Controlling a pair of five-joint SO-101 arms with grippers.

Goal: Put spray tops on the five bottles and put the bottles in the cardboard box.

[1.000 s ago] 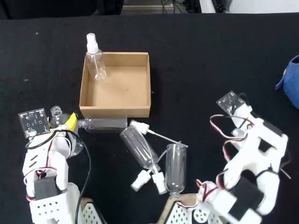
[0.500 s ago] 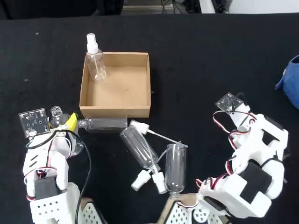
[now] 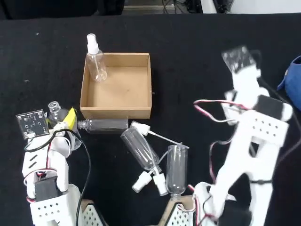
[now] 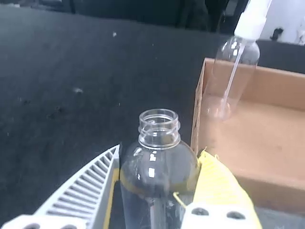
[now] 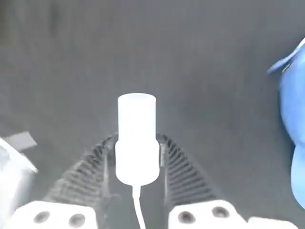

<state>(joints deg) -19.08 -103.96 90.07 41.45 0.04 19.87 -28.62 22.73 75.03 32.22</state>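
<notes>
My left gripper (image 4: 158, 183) is shut on an uncapped clear bottle (image 4: 157, 157), held upright at the table's left, just left of the cardboard box (image 3: 83, 96); the bottle's neck (image 3: 55, 109) stands beside the yellow finger (image 3: 70, 121). One bottle with a spray top (image 3: 95, 60) stands in the box's far left corner. My right gripper (image 5: 137, 148) is shut on a white spray top (image 5: 137, 119), its tube hanging down between the fingers. The right arm (image 3: 256, 125) is raised over the table's right side.
Three uncapped bottles (image 3: 103, 125) (image 3: 140, 148) (image 3: 177, 170) lie in front of the box, with loose spray tops (image 3: 141, 127) (image 3: 141, 181) (image 3: 160, 183) among them. A blue object (image 3: 292, 84) sits at the right edge.
The right arm has risen and swung from the near right toward the far side of the table. The left gripper and its bottle have shifted slightly.
</notes>
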